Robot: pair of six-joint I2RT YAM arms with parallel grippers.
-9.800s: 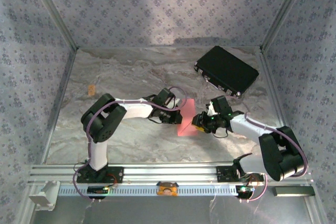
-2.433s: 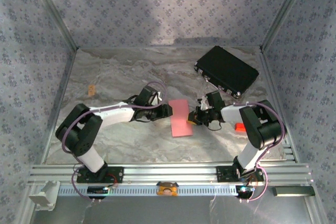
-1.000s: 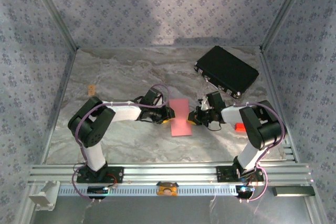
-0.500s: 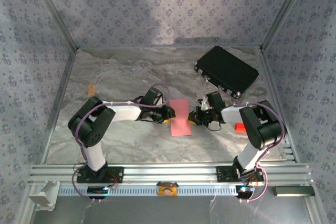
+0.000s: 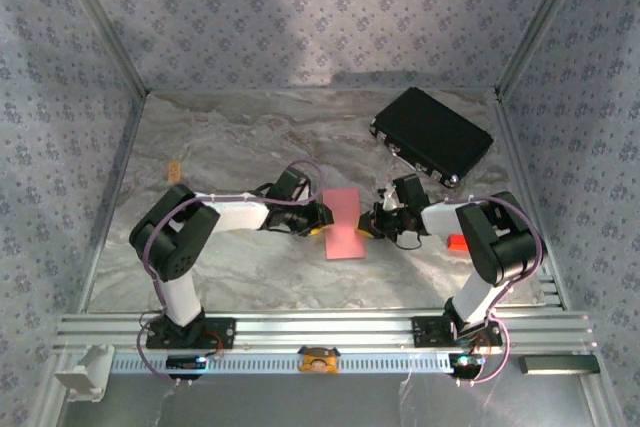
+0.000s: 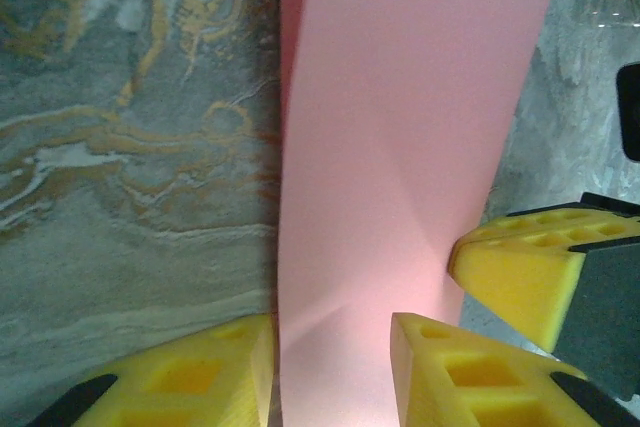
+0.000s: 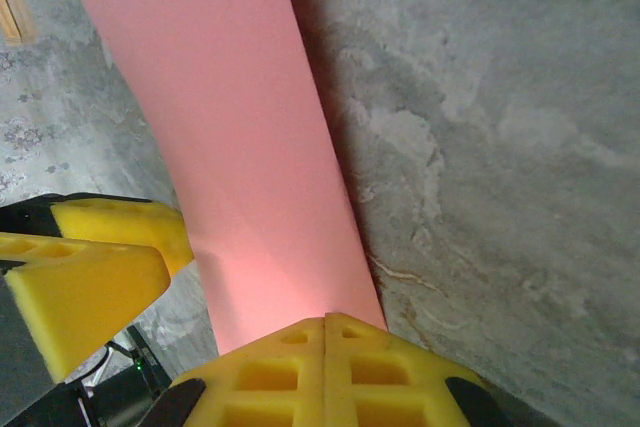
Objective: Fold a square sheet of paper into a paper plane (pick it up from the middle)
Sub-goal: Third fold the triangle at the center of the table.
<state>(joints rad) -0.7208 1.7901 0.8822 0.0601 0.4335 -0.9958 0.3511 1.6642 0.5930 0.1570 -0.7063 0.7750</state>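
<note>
Square sheet of paper (image 5: 345, 227): thin, limp, creases easily. Left fingers (image 6: 200, 377) part-open, straddling its 9 o'clock edge. Right fingers (image 7: 280, 377) closed at 3 o'clock, grip unclear. Handle by the edges, lightly.

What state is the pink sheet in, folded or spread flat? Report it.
Folded. The sheet shows as a narrow strip, not a square, and a darker lower layer peeks out along one edge.

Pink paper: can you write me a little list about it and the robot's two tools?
Paper: pink, rectangle shape, not a plane yet
Where: middle of the table, between the two arms
Left tool: open, with the paper in the gap
Right tool: shut, seems to pinch the paper's edge
Also there: black case, far right
</note>
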